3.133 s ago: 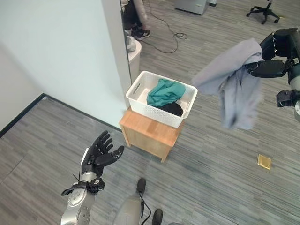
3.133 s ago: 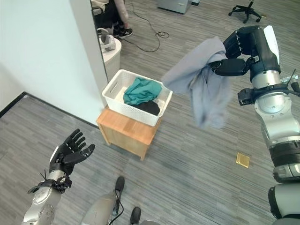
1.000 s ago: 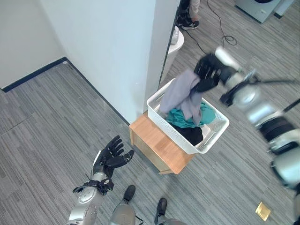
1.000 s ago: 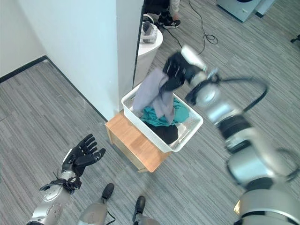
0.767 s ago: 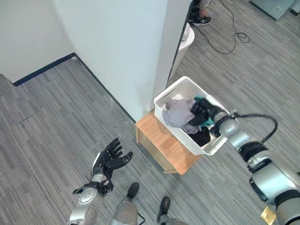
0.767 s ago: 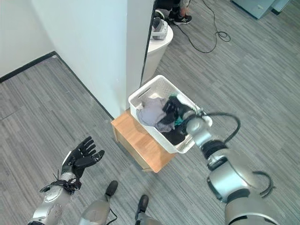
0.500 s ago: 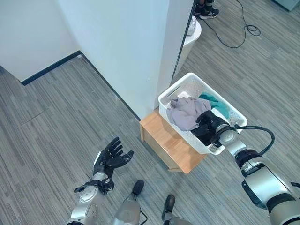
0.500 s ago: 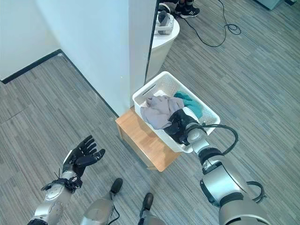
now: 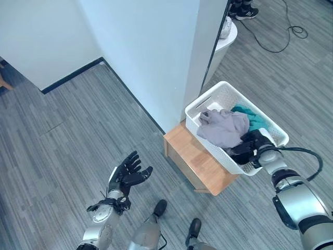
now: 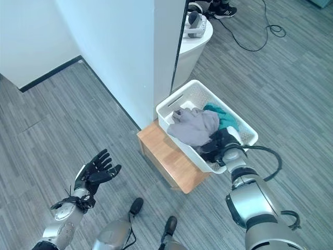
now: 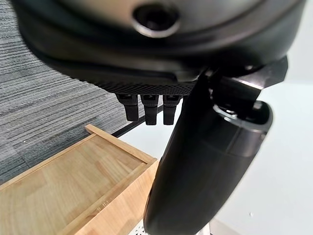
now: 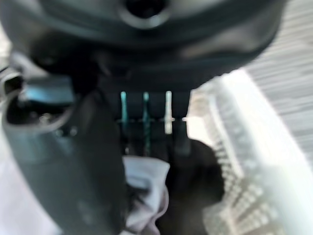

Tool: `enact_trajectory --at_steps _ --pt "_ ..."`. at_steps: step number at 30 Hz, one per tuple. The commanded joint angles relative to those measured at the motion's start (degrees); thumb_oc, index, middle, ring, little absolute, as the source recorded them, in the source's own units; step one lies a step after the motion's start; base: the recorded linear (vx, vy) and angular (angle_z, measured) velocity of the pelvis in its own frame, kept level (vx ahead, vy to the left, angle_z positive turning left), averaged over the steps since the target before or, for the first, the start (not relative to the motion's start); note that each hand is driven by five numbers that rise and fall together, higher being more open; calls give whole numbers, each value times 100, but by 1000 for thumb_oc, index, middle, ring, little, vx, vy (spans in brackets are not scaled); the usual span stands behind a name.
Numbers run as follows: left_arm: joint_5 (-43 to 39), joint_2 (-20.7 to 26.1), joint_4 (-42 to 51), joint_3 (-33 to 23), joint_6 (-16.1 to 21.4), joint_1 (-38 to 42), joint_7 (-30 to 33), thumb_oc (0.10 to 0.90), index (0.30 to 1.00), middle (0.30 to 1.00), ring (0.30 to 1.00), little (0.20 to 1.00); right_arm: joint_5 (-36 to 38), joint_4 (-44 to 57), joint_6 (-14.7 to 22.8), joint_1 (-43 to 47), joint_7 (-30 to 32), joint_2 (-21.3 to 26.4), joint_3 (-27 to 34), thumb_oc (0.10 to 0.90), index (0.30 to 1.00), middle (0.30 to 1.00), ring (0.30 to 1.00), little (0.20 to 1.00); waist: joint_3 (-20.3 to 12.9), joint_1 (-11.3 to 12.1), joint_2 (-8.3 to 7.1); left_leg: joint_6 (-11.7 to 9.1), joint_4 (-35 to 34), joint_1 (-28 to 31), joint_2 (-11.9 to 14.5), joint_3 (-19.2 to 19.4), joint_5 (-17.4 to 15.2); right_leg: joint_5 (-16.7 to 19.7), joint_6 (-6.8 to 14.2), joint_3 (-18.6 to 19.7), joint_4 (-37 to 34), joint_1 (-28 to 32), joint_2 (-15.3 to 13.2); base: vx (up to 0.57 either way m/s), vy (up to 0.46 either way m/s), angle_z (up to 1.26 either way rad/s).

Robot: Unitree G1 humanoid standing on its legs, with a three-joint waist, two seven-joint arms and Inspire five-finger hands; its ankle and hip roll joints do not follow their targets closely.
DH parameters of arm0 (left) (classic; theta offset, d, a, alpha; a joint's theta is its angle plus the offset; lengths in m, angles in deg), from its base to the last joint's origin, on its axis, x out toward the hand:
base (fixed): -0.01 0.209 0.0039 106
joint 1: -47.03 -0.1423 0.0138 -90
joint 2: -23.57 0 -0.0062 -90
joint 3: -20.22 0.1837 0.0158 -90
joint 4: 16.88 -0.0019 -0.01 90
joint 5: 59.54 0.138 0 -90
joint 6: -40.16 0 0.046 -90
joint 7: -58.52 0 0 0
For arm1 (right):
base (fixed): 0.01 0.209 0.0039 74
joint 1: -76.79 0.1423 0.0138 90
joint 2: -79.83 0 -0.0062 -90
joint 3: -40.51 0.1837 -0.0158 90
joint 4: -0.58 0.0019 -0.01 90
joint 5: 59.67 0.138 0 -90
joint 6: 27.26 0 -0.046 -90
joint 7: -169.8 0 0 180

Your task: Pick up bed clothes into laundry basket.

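The white laundry basket (image 9: 218, 98) is perched on a small wooden stand (image 9: 193, 159), tucked right against the wall corner (image 9: 200, 62). A grey garment (image 9: 223, 127) is heaped inside, over teal cloth (image 9: 253, 120) and a dark piece. The right hand (image 9: 251, 147) is moving inside the basket's near right corner; whether anything is gripped can't be told. The left hand (image 9: 127, 174) is held splayed wide over bare floor (image 9: 67, 135), well left of the stand.

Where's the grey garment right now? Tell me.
The grey garment lies in the white laundry basket on the wooden stand, beside the teal cloth.
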Motion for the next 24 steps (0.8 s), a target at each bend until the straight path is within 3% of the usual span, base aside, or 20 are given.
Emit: enact_trajectory --at_steps 1,10,16,24 --pt "63 23 739 -72 370 73 -93 800 900 900 900 900 97 69 15 193 602 785 -207 800 900 900 900 900 -315 32 -272 -35 15 -308 -116 74 -37 22 262 112 39 -115 -230 0 0 0" --pt "70 22 604 -180 371 123 -84 800 900 900 900 900 636 857 202 495 125 880 -503 800 900 900 900 900 -398 -157 -359 -38 4 -223 -60 192 -85 12 259 192 37 -91 -226 0 0 0" --pt "90 39 585 -314 392 142 -18 800 900 900 900 900 772 2252 354 1226 5 1465 -1066 800 900 900 900 900 -435 -390 -541 -40 -5 -133 6 358 -135 30 252 338 57 -94 -214 -9 -6 -12" --pt "120 87 639 -389 395 110 -91 800 900 900 900 900 866 3515 546 1428 -61 2255 -1209 800 900 900 900 900 -480 -557 -678 -46 -19 -60 50 476 -178 36 253 425 78 -89 -206 -14 -5 -5"
